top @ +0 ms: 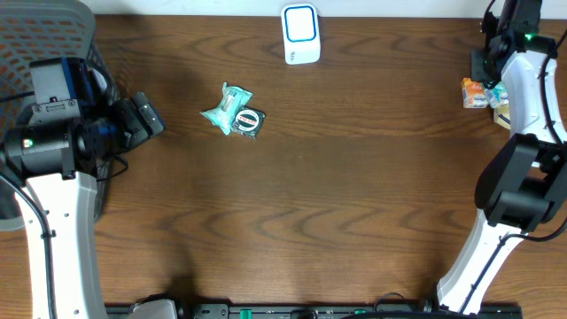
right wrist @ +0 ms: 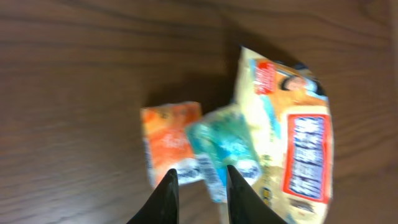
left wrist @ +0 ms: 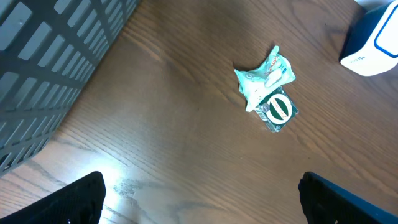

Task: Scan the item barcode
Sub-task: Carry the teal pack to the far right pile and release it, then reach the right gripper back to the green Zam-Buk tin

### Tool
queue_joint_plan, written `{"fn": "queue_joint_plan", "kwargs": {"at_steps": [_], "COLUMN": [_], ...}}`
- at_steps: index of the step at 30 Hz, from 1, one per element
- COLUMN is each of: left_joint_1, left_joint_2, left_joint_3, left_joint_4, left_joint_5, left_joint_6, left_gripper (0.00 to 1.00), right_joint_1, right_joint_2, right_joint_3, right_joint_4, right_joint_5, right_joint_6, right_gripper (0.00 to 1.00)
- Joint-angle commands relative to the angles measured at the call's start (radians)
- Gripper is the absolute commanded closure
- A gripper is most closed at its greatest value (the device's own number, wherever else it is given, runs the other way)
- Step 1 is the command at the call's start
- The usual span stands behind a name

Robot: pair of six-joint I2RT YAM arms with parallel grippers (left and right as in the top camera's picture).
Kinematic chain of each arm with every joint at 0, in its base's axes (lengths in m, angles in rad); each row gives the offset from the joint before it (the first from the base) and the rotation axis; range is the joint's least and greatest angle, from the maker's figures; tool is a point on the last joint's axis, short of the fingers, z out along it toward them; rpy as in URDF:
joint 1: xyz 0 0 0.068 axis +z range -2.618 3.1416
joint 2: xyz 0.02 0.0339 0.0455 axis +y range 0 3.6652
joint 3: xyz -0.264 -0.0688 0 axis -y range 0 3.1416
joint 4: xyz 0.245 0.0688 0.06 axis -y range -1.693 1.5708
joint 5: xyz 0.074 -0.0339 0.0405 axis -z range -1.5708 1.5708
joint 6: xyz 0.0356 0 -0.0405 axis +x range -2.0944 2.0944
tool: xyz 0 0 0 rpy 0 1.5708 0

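**Clerk:** Entry one, right hand (right wrist: 201, 171)?

**Checker:** Fingers narrowly parted, pointing down at the counter (right wrist: 74, 74). The wrist view is blurred, so I cannot tell whether they pinch anything.

**Clerk:** Stock beneath it?

**Checker:** Three items.
- Teal packet (right wrist: 224, 146): directly below and just ahead of the fingertips. A pale striped label shows between them, possibly the barcode, but it is too blurred to confirm.
- Orange packet (right wrist: 168, 137): just to one side of the fingertips, touching the teal one.
- Cream packet (right wrist: 298, 143): red-and-blue print, on the other side, overlapping the teal one.

**Clerk:** Entry two, left hand (left wrist: 200, 198)?

**Checker:** Released. The fingers are spread wide with nothing between them, hovering over bare counter.

**Clerk:** Items near it?

**Checker:** Three again.
- Crumpled teal wrapper (left wrist: 264, 78): ahead of the fingers, toward the right of the wrist view.
- Round-label sachet (left wrist: 278, 109): touching that wrapper on the side farther from the hand.
- Grey mesh basket (left wrist: 43, 68): ahead, at the left of that view.

**Clerk:** Scanner (top: 300, 34)?

**Checker:** White with a blue outline. It stands beyond the wrapper from the left hand and well apart from the right hand and its pile.
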Motion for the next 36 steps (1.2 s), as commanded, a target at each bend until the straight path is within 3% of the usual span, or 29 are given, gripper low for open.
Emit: {"fn": "queue_joint_plan", "kwargs": {"at_steps": [1, 4, 7, 12, 15, 24, 36], "left_joint_1": [0.004, 0.004, 0.004, 0.004, 0.004, 0.004, 0.004], "left_joint_2": [0.002, 0.002, 0.002, 0.002, 0.002, 0.002, 0.002], "left_joint_3": [0.022, 0.022, 0.022, 0.022, 0.022, 0.022, 0.022], "left_joint_4": [-0.003, -0.003, -0.003, -0.003, -0.003, -0.003, -0.003], "left_joint_5": [0.005, 0.005, 0.005, 0.005, 0.005, 0.005, 0.005], "left_joint_6": [-0.002, -0.001, -0.002, -0.002, -0.002, -0.002, -0.002], "left_gripper": [0.02, 0.02, 0.02, 0.03, 0.02, 0.02, 0.02], "right_joint_1": [0.035, 0.076, 0.121, 0.2, 0.265, 0.434, 0.666], "right_joint_2": [-0.026, -0.056, -0.082, -0.093, -0.093, -0.093, -0.091], "right_joint_3": [-0.007, -0.007, -0.007, -0.007, -0.008, -0.008, -0.008], "right_joint_4": [0.006, 0.015, 0.031, 0.048, 0.05, 0.053, 0.052], "right_joint_5": [-0.08, -0.101, -0.183, -0.406, -0.527, -0.854, -0.755], "right_joint_6": [0.045, 0.045, 0.045, 0.045, 0.045, 0.045, 0.045], "right_gripper": [0.77, 0.68, 0.36, 0.24, 0.01, 0.01, 0.01]}}
